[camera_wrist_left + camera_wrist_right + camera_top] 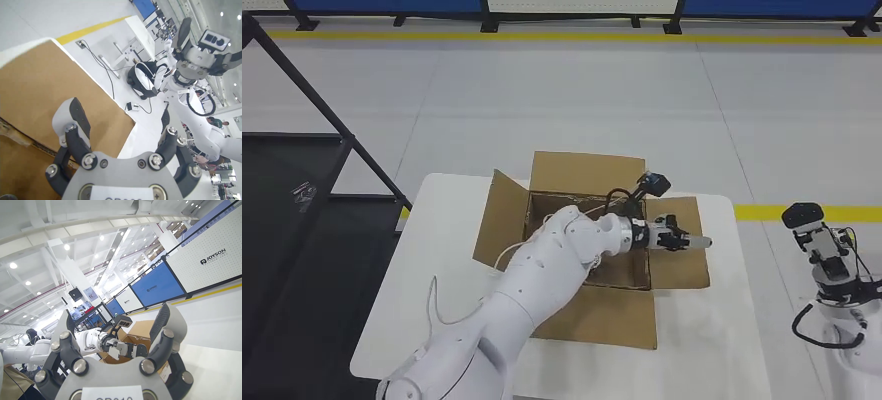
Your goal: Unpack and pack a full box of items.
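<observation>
Brown corrugated cardboard box [582, 172] open on white bench [702, 340]. Probably light, with stiff walls and floppy flaps, so grab a wall edge. Left pincer [121, 110] spread, empty, over its right flap. Right pincer [116, 313] spread, well apart.

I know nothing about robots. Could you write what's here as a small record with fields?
box: cardboard box, flaps open, on white table
contents: mostly hidden under the arm, cannot tell
left gripper: open, empty, above a box flap
right gripper: open, empty, off past the table's edge
</observation>
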Action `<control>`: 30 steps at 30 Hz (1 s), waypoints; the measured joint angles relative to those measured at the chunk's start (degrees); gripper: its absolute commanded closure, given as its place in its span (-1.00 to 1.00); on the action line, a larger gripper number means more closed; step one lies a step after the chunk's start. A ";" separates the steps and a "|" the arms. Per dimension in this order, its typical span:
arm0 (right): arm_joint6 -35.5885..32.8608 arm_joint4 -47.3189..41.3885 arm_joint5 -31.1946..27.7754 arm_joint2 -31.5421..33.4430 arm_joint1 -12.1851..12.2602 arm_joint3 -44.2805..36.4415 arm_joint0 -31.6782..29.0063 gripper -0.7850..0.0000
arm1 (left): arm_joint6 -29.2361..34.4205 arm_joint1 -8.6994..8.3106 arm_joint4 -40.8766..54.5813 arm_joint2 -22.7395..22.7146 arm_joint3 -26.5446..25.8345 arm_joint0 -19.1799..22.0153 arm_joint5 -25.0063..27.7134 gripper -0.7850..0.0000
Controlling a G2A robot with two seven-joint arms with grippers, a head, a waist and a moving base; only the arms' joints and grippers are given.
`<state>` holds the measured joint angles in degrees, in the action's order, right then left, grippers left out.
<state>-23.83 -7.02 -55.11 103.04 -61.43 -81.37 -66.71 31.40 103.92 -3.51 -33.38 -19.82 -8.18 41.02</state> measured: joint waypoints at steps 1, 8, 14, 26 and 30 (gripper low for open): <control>0.13 0.22 0.33 -0.09 0.02 -0.14 0.25 -1.00 | -0.44 -0.45 0.43 -0.74 0.32 0.26 0.99 -1.00; -0.67 7.21 3.83 -2.30 0.20 -3.14 3.39 -1.00 | -4.36 -5.76 2.26 -7.02 3.44 1.98 9.02 -1.00; -1.72 17.11 10.55 -7.04 0.00 -6.22 7.00 -1.00 | -6.92 -11.57 4.24 -12.71 5.02 1.57 16.29 -1.00; -2.39 21.36 10.34 -8.80 0.01 -9.75 7.03 -1.00 | -10.87 -28.01 -3.34 -32.98 -29.13 -19.61 11.10 -1.00; -5.51 33.13 10.65 -13.38 0.00 -15.37 8.99 -1.00 | -6.71 -32.29 -5.38 -45.19 -55.85 -37.34 -2.45 -1.00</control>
<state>-29.34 26.10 -44.46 89.66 -61.43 -96.74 -57.72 24.69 71.63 -8.89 -78.57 -75.67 -45.51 38.57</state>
